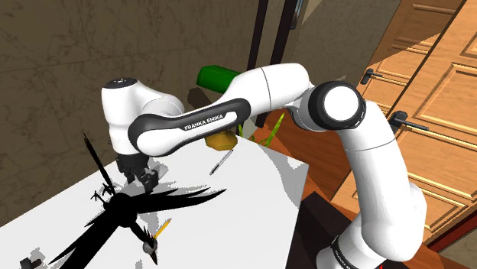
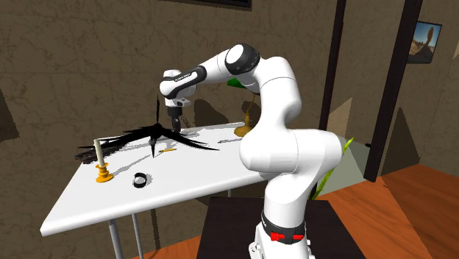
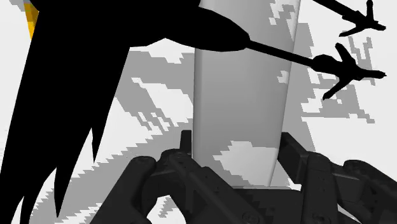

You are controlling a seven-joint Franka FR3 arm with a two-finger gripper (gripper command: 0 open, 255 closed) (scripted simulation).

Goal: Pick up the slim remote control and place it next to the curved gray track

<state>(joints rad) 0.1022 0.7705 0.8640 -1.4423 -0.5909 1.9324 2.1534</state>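
Slim remote point(image 3: 238, 114): pale grey, flat, straight-sided slab with a matte face, running lengthwise away from the gripper point(image 3: 236, 141). Fingers point(image 3: 186, 149): black, blocky, set narrow against its two long edges and clasping the near end. Cannot tell whether it is clear of the white worktop point(image 3: 159, 95). The far end is crossed by a pure-black spiky shape point(image 3: 70, 76) with feather-like points and clawed feet. Jagged grey shadow patches mottle the worktop. A pale candle point(image 2: 96, 151) in an orange holder stands well apart.
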